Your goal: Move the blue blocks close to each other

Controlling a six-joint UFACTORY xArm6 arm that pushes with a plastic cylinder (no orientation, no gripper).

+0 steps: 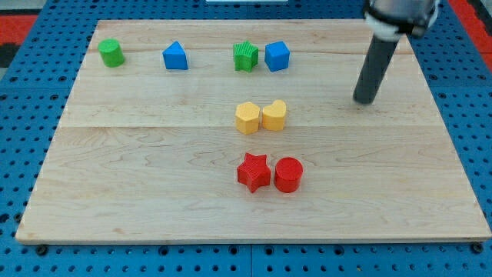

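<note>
Two blue blocks lie near the view's top. One is a blue house-shaped block at the upper left. The other is a blue cube-like block at the upper middle, close to a green star block on its left. The green star sits between the two blue blocks. My tip rests on the board at the upper right, well to the right of the blue cube-like block and a little lower than it.
A green cylinder stands at the upper left. A yellow hexagon and a yellow heart touch in the middle. A red star and a red cylinder sit below them. The wooden board lies on blue pegboard.
</note>
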